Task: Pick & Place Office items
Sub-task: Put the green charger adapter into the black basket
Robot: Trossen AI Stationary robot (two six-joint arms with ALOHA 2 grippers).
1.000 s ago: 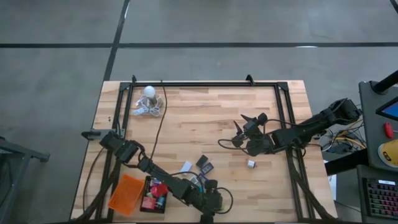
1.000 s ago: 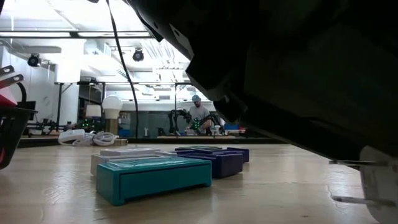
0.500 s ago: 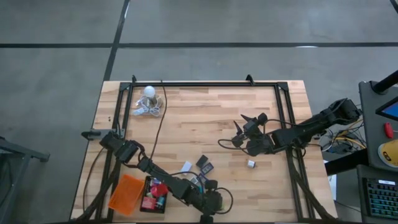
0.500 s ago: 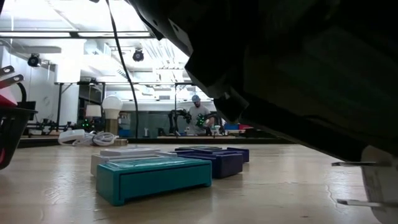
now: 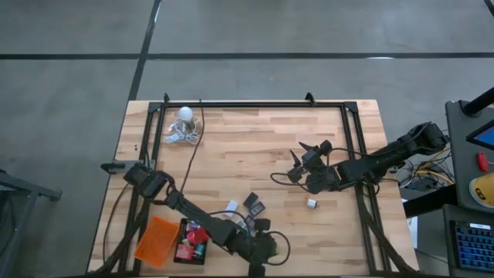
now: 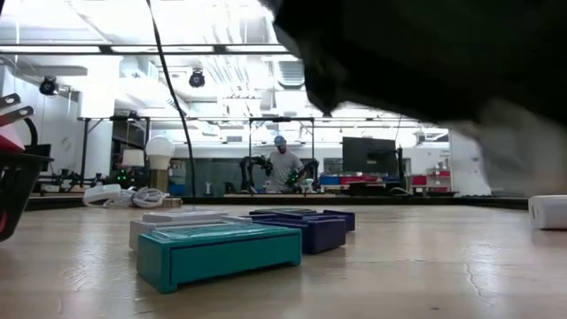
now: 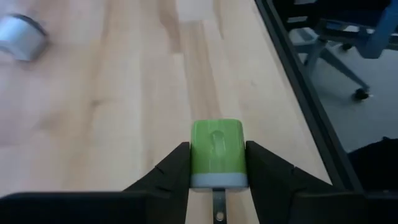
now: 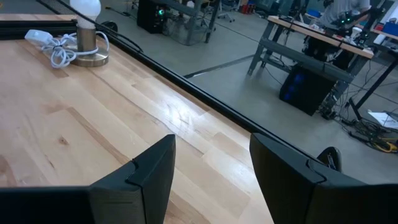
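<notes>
Sitting clamped between the two dark fingers of the left end effector (image 7: 216,163): a green block (image 7: 217,152) with a pale base and a metal prong below, seen in the left wrist view with bare table (image 7: 124,93) beyond it. Gripping by the side faces, probably to keep the block square for carrying. Working at the lower middle of the high view, just right of the black tray (image 5: 190,241) and the orange tray (image 5: 156,239); likely lifting the piece for a trip to a tray.

Lying loose near the lower centre of the high view: a small cluster of office items (image 5: 251,205), white and dark. Resting apart, right of centre: one white piece (image 5: 312,203), just below the right end effector (image 5: 297,166). Showing up close in the low view: a teal block (image 6: 219,252), with a purple block (image 6: 301,227) and a white one behind.

Hovering right of centre over bare wood, fingers half open and holding nothing in the right wrist view, apparently waiting. Standing at the upper left of the table: a white bulb (image 5: 184,114) with its coiled cord. Standing far back in the room: a person (image 6: 283,165).
</notes>
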